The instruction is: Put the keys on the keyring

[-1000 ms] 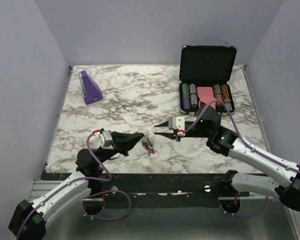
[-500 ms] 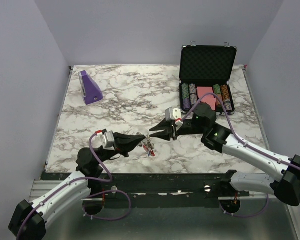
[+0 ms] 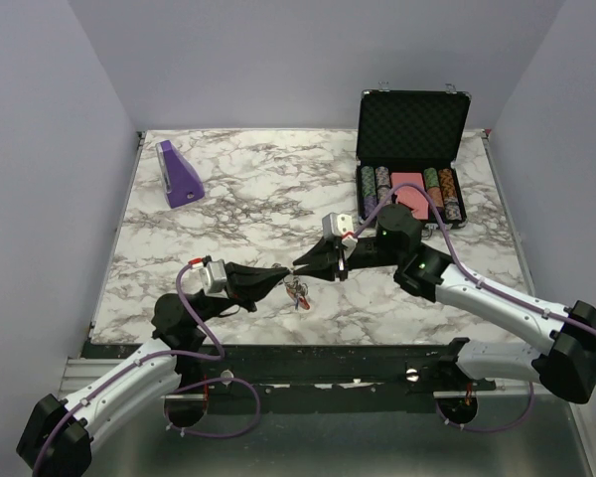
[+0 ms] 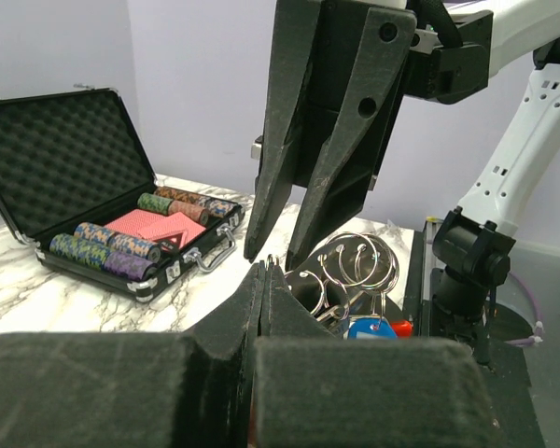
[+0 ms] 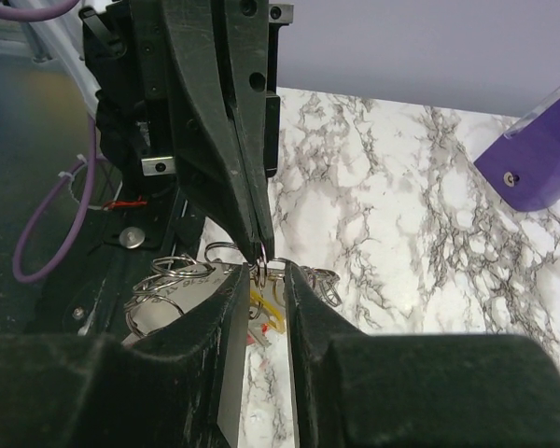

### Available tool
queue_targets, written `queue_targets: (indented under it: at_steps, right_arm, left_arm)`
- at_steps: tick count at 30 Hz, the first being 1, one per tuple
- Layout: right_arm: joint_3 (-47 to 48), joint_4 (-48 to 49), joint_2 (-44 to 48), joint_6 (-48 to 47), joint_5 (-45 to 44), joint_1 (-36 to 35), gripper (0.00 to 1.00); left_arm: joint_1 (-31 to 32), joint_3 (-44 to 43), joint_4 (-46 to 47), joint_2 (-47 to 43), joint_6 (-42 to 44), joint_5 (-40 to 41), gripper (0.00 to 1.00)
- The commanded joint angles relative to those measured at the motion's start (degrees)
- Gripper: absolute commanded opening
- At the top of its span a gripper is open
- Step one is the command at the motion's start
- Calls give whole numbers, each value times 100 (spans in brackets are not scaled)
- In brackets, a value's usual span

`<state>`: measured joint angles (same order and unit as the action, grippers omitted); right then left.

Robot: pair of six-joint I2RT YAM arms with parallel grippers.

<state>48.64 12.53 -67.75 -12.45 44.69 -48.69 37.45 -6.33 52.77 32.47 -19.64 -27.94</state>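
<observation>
Keyring (image 3: 296, 292): bunch of rings at the table's (image 3: 248, 204) near middle, yellow key (image 5: 261, 313) among them; left gripper (image 3: 284, 270) fingers pressed together on one thin ring; right gripper (image 3: 301, 266) tip to tip with it, fingers slightly apart astride that ring; open chip case (image 3: 413, 127) far right; purple wedge (image 3: 179, 175) far left.

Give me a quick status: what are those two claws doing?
Left gripper shut on the keyring, bunch hanging below. Right gripper open, jaws straddling the ring. Poker chip case well clear.
</observation>
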Motion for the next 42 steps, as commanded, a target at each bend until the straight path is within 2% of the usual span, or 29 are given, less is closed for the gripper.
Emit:
queue_targets:
  at_steps: [1, 12, 17, 21, 26, 29, 32, 33, 36, 42]
  right_arm:
    - [-92, 197, -72, 111, 128, -27, 27]
    - [-83, 293, -134, 172, 251, -44, 18]
    - [-101, 355, -116, 225, 295, -44, 1]
    - [-83, 390, -116, 261, 304, -44, 1]
    - [101, -127, -98, -20, 286, -44, 1]
    - [268, -724, -81, -441, 260, -45, 0]
    - [470, -1418, -64, -881, 242, -44, 0]
    - [532, -1647, -72, -1056, 225, -44, 0]
    - [743, -2288, -72, -1644, 111, -45, 0]
    - [1331, -3791, -160, -3007, -214, -44, 0]
  left_arm:
    - [-45, -123, 418, -56, -75, -124, 0]
    - [-36, -97, 646, 31, -198, -115, 0]
    - [-36, -88, 725, 67, -242, -123, 0]
    - [-36, -62, 734, 93, -242, -132, 0]
    - [-36, -96, 314, -12, -129, -264, 0]
    - [-36, -228, -502, -292, 117, -273, 18]
    - [-36, -447, -1469, -644, 364, -142, 43]
    - [-36, -535, -1837, -750, 434, -80, 49]
    - [-36, -974, -2918, -909, 697, 8, 54]
    - [-36, -1792, -4615, -629, 1321, -193, 56]
